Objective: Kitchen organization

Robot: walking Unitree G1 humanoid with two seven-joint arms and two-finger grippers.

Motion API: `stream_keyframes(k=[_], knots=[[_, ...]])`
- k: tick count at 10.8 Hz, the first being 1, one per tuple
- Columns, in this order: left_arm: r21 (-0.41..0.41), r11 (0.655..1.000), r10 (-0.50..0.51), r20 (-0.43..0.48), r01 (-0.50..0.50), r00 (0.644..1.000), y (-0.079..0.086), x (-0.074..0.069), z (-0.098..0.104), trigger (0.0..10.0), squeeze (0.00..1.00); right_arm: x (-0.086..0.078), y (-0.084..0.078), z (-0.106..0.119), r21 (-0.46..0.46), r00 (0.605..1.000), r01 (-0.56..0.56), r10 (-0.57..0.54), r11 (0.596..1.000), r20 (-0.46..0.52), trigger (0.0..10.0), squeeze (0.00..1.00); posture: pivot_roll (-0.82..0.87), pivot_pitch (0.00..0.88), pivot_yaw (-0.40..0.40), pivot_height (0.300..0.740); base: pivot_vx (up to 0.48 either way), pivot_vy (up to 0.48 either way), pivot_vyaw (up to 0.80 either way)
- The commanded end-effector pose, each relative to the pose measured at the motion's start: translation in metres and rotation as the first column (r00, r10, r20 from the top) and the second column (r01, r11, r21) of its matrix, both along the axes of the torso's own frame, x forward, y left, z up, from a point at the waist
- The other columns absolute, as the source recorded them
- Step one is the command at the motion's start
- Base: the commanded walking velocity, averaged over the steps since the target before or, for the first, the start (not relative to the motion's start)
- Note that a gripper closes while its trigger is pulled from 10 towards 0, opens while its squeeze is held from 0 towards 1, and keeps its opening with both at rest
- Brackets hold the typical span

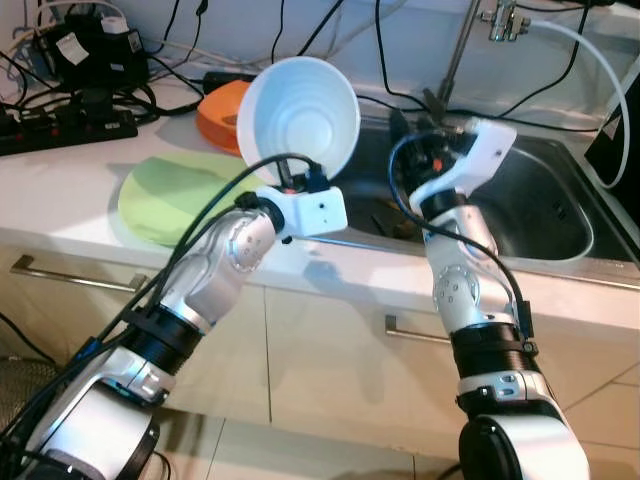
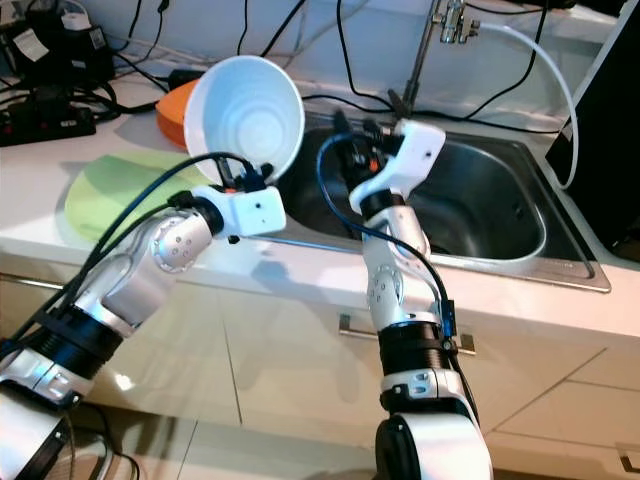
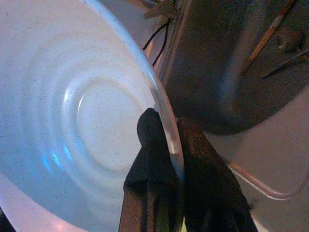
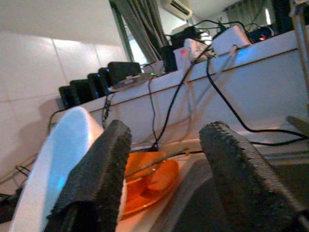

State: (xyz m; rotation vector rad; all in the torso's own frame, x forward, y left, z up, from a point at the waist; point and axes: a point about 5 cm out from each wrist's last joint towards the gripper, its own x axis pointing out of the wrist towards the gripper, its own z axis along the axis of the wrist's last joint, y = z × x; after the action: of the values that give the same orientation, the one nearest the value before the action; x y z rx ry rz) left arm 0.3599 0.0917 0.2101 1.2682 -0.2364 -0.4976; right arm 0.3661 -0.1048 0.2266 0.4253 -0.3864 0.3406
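Observation:
My left gripper (image 3: 166, 145) is shut on the rim of a white bowl (image 1: 298, 108), which it holds tilted in the air above the counter's edge, just left of the sink. The bowl's inside (image 3: 82, 125) has concentric rings and is empty. My right gripper (image 4: 166, 145) is open, raised over the steel sink (image 1: 545, 205) beside the bowl (image 4: 63, 159). An orange bowl (image 1: 222, 115) sits on the counter behind the white one. A light green plate (image 1: 175, 195) lies flat on the counter to the left.
A power strip, plugs and cables (image 1: 70, 110) clutter the counter's back left. A tap (image 1: 500, 20) with a white hose (image 1: 610, 90) rises behind the sink. Utensils (image 3: 270, 36) lie in the sink basin. Cabinet drawers with metal handles (image 1: 415, 330) are below.

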Motion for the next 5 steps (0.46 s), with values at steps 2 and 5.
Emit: stream_keyframes(k=[2,5], knots=[[0.022,0.999,-0.038,0.017,0.037,0.999,-0.0074,-0.0036,0.0041,10.0,0.00,-0.0027,0.0025,0.0033,-0.007,1.000,-0.027,0.027,1.000,-0.001,10.0,0.98,0.24,0.004,-0.052,0.740,0.000,0.000,0.00],[0.046,0.998,-0.051,0.009,0.051,0.999,-0.0085,-0.0042,0.0019,10.0,0.00,-0.0044,0.0078,0.0012,-0.023,0.998,-0.059,0.058,0.998,-0.022,10.0,0.00,0.24,0.003,-0.055,0.740,0.000,0.000,0.00]])
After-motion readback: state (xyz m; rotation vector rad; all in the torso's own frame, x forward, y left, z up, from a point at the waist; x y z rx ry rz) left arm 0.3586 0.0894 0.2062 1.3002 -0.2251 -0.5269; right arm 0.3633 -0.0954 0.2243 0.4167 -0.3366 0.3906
